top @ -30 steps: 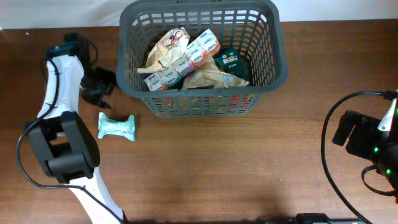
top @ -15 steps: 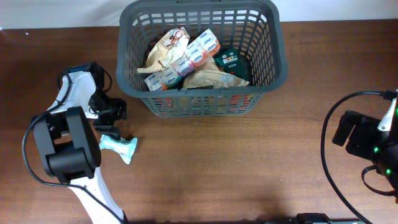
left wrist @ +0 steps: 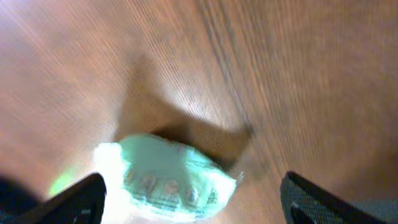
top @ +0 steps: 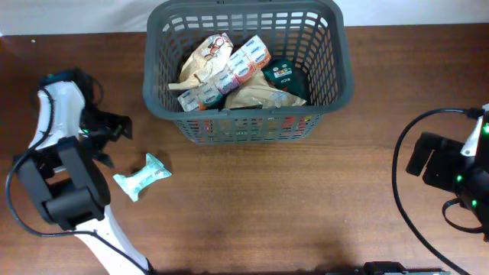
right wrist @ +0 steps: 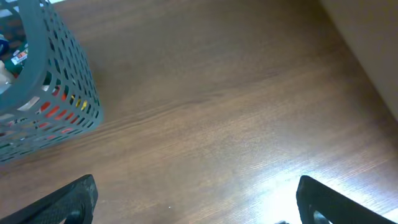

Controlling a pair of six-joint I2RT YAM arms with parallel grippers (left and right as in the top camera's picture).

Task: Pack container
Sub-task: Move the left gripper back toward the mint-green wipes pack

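Mint-green and crinkled, lying flat on the wooden bench: a small sealed packet, loose, framed low between the spread fingers of the left claw. Open wide, gripping nothing; close by the packet, not clamped on it, as far as the blurred wrist view tells. Judged as the pickup step for the only packet seen outside the basket. Next: lower, centre the fingers across the packet's narrow middle, close, lift, carry rightward and back, release above the pile. Worth squaring up first, given the skewed lie seen from overhead.

Over on the right side of the bench: the right claw, likewise spread and empty, well apart from the work.

Farthest back: the dark grey lattice basket, upright, loaded with snack packs, a tan bag and a dark green pouch.

Overhead only: the full basket contents, plus the gap between packet and basket. Left wrist: print along the packet, and its shadow. Right wrist: red and orange wrappers showing through the basket's slots.
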